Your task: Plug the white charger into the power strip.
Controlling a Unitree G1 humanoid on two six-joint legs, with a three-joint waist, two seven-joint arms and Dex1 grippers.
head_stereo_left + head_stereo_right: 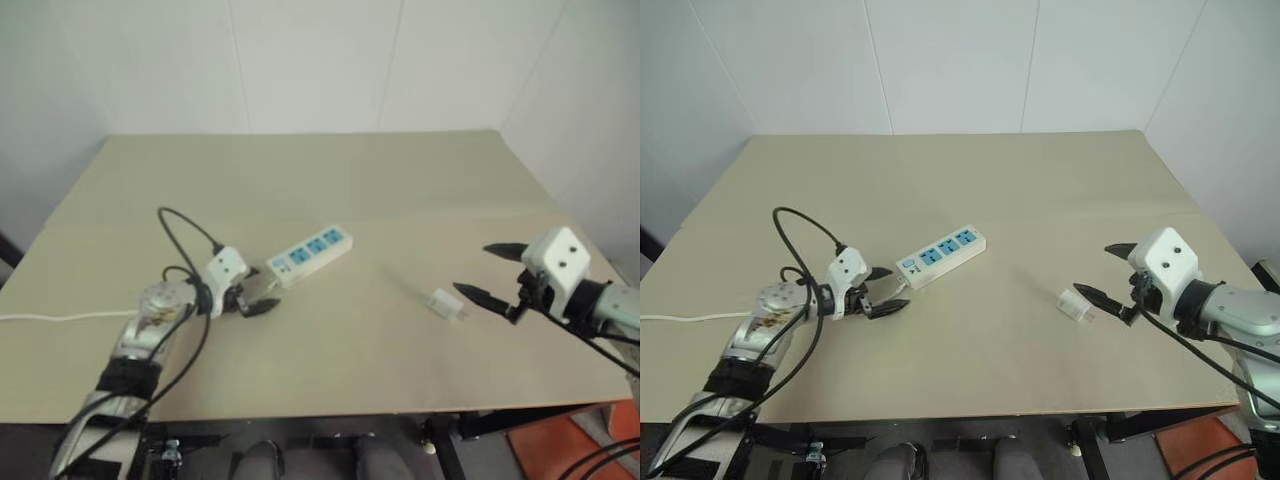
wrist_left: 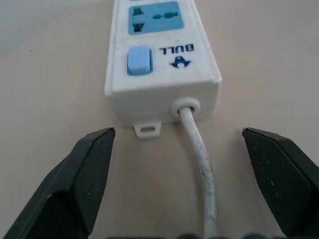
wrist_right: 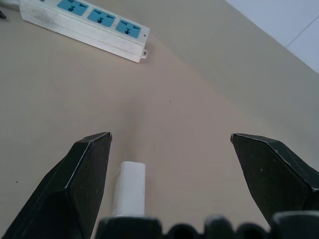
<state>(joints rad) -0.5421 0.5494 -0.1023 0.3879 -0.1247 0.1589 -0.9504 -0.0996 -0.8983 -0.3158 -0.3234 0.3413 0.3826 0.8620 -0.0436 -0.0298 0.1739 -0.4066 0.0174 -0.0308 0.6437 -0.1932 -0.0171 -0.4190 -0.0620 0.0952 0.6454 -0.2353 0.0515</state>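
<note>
Power strip (image 1: 941, 257) lying near table (image 1: 970, 180) centre. Left gripper (image 1: 883, 291) spread wide at its seven-o'clock cord end. White charger (image 1: 1075, 304) at four o'clock, beside wide-open, empty right gripper (image 1: 1107, 274).

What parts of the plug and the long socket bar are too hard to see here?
- White charger: its metal prongs are too small to make out in the head views; in the right wrist view its near end is cut off by the gripper's base.
- Power strip: the left wrist view's top edge cuts off its far outlets.
- Thin white cord: runs under the left gripper and out of that view, so its path is hidden.
</note>
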